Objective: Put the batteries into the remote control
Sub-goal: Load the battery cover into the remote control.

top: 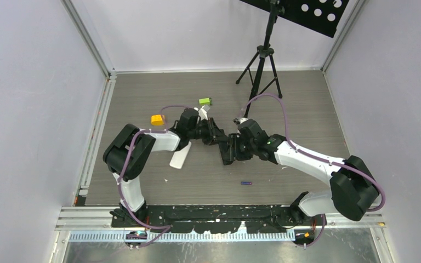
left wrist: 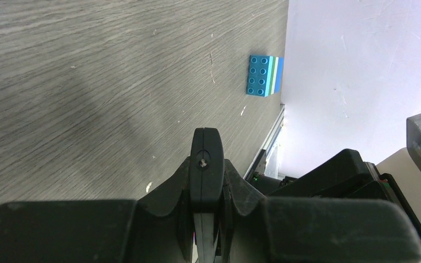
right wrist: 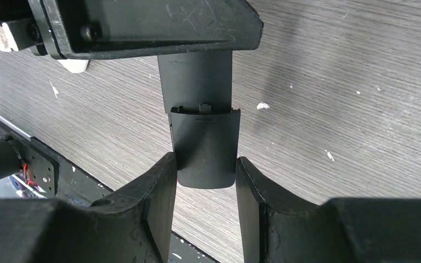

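Spanning the gap between your two grippers, the black remote control [right wrist: 202, 137] is clamped at one end by your left gripper [left wrist: 206, 172], whose fingers are pinched narrow on its thin edge. Your right gripper [right wrist: 205, 167] presses both fingers against the sides of its battery-cover end. One blue-purple battery [top: 246, 183] lies on the table [top: 307, 109] nearer the arm bases, well apart from the remote.
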You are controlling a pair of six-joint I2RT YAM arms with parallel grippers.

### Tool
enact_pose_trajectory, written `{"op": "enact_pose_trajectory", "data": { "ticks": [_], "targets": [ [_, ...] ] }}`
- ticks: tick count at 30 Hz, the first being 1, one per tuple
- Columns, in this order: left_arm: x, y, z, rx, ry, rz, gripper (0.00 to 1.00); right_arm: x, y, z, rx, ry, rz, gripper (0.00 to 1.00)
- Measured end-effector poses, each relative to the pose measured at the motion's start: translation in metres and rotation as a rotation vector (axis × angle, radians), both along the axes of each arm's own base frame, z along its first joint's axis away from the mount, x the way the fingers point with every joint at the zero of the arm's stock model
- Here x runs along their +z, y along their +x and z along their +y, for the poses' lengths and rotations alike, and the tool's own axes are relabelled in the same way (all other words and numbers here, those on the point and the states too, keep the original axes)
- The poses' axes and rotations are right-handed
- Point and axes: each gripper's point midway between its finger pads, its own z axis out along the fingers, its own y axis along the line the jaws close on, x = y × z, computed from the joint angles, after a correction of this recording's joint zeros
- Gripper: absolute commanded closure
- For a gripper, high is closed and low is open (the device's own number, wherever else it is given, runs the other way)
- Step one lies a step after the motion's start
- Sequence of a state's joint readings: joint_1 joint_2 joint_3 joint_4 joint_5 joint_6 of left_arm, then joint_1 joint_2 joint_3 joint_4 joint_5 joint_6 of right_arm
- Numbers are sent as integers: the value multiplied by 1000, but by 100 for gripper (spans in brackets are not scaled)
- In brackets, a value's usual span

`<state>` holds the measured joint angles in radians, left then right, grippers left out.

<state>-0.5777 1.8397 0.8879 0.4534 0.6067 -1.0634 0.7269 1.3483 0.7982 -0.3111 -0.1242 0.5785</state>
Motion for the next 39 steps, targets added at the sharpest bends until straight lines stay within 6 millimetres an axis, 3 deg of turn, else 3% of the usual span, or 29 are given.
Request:
{"op": "enact_pose_trajectory", "data": {
  "ticks": [39],
  "targets": [
    [-10,-4,5,-8,39,20,100,-14,-7,12,93,-65,58,52]
  ]
}}
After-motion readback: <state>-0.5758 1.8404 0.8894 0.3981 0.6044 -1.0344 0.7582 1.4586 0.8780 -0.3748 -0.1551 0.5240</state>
